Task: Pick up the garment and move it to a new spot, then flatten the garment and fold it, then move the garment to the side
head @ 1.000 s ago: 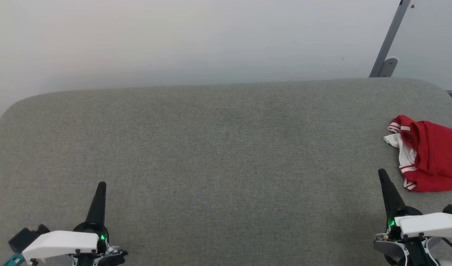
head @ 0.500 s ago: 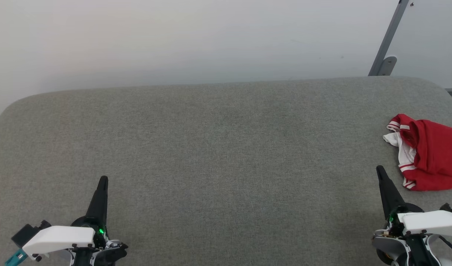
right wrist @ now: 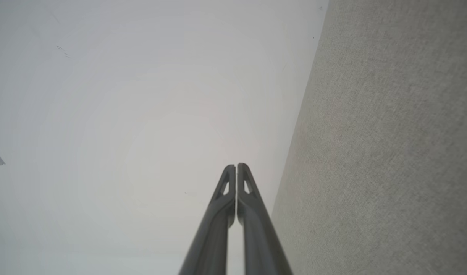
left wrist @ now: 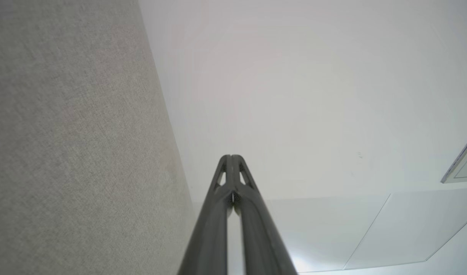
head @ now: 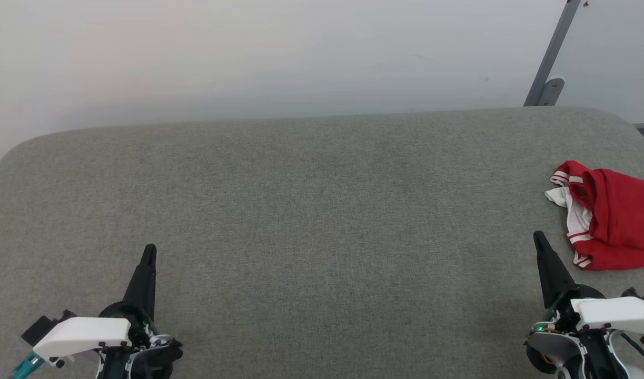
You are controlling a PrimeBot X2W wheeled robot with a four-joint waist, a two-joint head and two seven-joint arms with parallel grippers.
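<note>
**Both grippers clenched on nothing — identify the cloth at the right before you commit**

At the lower left, your left gripper [head: 149, 253] is held well above the grey padded surface [head: 322, 210]. Its two dark fingers are pressed together, with nothing between them. Across the middle, the pad's weave runs back to a pale wall.

At the lower right, your right gripper [head: 538, 239] is clenched the same way and holds nothing. Its tip is near, but apart from, a bunched red-and-white bundle [head: 616, 221] at the pad's right edge. The bundle is cut off by the frame.

The bundle shows a white sleeve and striped trim, but no lettering faces you. You cannot tell whether it is the garment, so you cannot tell where the garment lies.

If it is the garment, a heap at the side fits two stages: waiting to be lifted, or already set aside. Judging from this, get the whole bundle into the head view first and look for the lettering.

For any grasp on such a heap, spread the fingers early and take a single edge — not the lump.

There are no containers as such. The pad is the bearer here, and it carries the bundle.
</note>
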